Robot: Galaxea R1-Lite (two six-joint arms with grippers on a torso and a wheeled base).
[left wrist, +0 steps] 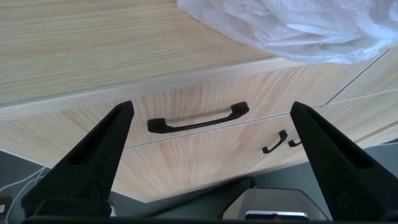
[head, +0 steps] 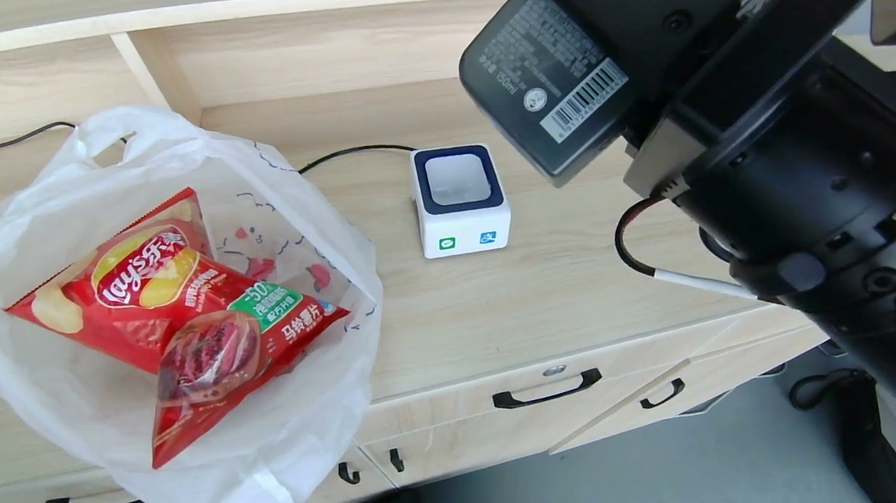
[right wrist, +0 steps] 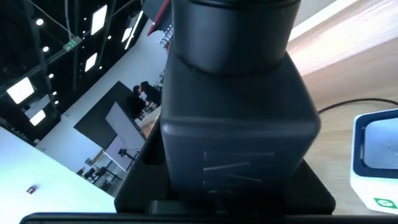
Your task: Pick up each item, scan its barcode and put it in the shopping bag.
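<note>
A black bottle [head: 549, 73] with a white barcode label hangs in the air just right of and above the white scanner box [head: 460, 198]; the barcode faces up toward the head camera. My right gripper [head: 644, 101] is shut on the bottle [right wrist: 236, 118], with the scanner [right wrist: 376, 162] below and beside it. On the counter's left the white plastic shopping bag [head: 51, 208] stands open, with a red crisp packet [head: 147, 282] in it. My left gripper [left wrist: 211, 109] is open and holds nothing, low before the drawer fronts, below the bag [left wrist: 298, 25].
The wooden counter [head: 553, 288] has a raised shelf recess behind it. A black cable [head: 353, 151] runs from the scanner to the back left. Drawers with black handles [head: 546, 391] [left wrist: 198, 119] line the counter front. Bare counter lies between bag and scanner.
</note>
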